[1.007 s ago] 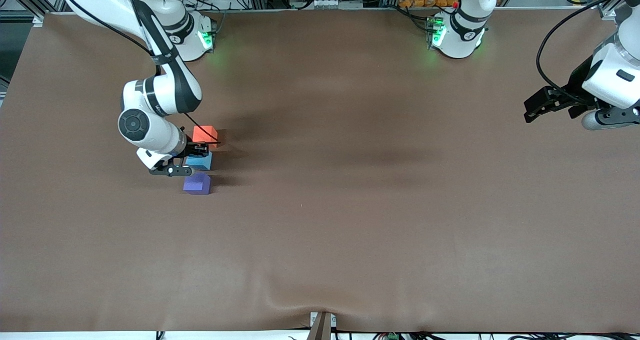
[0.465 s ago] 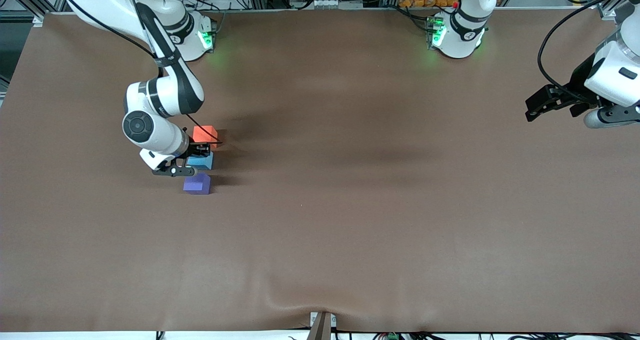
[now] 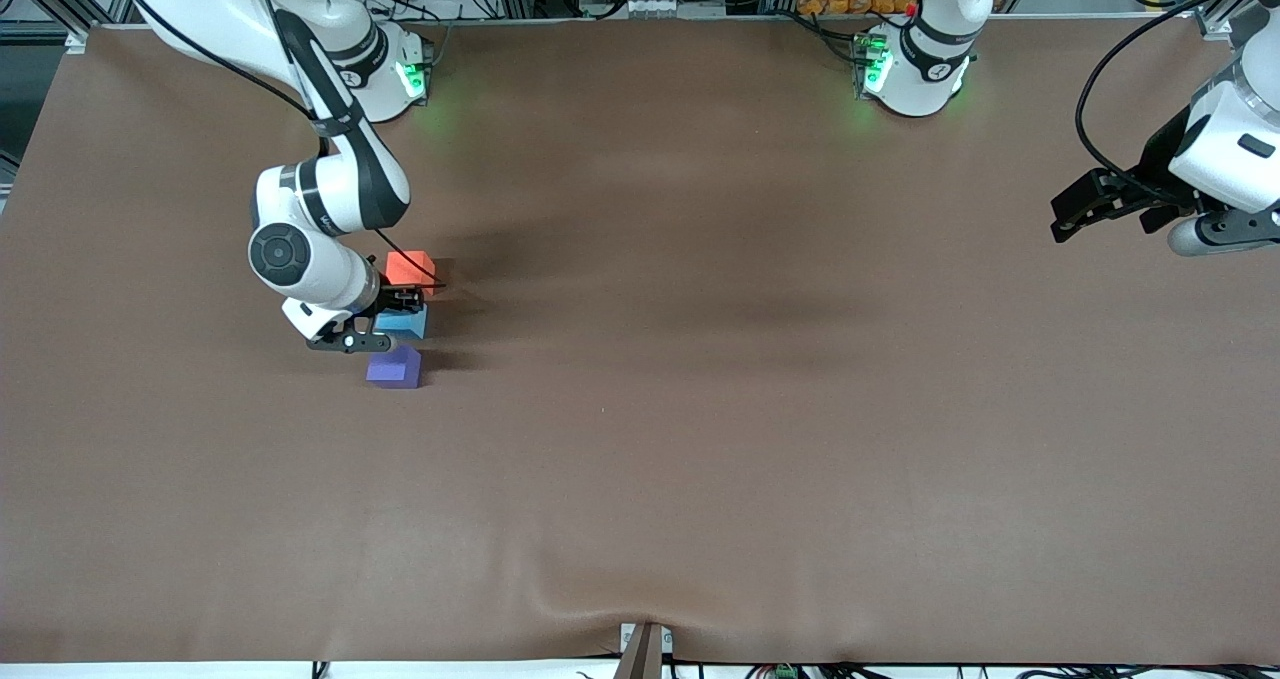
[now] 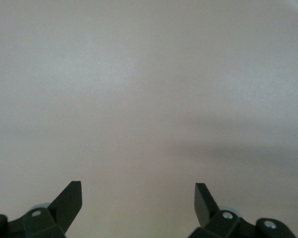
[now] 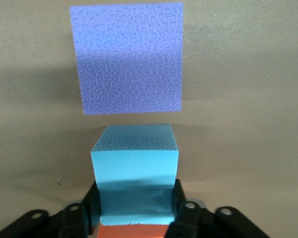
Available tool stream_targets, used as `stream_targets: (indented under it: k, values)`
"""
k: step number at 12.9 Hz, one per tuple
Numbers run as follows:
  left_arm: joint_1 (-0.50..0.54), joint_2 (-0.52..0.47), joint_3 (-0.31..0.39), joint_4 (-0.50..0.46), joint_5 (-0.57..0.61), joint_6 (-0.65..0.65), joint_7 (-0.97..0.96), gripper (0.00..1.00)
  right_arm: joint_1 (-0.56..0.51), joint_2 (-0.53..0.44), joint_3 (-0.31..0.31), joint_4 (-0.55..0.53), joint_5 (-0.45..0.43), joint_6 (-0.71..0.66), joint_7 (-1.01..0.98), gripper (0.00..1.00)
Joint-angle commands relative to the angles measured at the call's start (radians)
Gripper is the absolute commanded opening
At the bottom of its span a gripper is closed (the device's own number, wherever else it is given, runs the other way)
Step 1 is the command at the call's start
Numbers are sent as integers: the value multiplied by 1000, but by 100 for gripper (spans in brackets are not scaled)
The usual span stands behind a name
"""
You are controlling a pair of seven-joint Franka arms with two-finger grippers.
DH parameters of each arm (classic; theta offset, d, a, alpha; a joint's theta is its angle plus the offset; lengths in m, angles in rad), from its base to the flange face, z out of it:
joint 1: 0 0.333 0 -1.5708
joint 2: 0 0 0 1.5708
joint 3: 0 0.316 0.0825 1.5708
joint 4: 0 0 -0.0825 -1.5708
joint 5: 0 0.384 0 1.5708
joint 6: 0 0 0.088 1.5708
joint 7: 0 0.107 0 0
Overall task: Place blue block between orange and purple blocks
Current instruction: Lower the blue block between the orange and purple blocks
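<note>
The blue block [image 3: 405, 322] [image 5: 134, 153] rests on the table in a short row, with the orange block [image 3: 410, 265] [image 5: 134, 232] farther from the front camera and the purple block [image 3: 394, 368] [image 5: 129, 57] nearer to it. My right gripper [image 3: 392, 315] [image 5: 135, 194] is low at the table, opening around the blue block, one finger at each side. A small gap separates blue from purple; orange sits close against blue. My left gripper [image 3: 1068, 215] [image 4: 138, 191] hangs open and empty above the left arm's end of the table.
The brown table cover [image 3: 700, 409] stretches bare from the row of blocks toward the left arm's end. Both arm bases [image 3: 915, 69] stand along the table's edge farthest from the front camera.
The right arm's wrist has shifted slightly while the blue block stays in the row. The left arm held still.
</note>
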Motion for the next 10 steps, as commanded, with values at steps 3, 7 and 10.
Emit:
stream_targets:
  k: [3,7,10]
  values:
    - [7,-22,-2,-12,-8,-8,8,100,-9,-7,6,30,-6,-46,11,100]
    - [7,-22,-2,-12,-8,-8,8,100,-12,-29,6,218,9,-306,12,100]
    - [7,-22,-2,-12,-8,-8,8,100,-20,-29,3,444,8,-529,9,100]
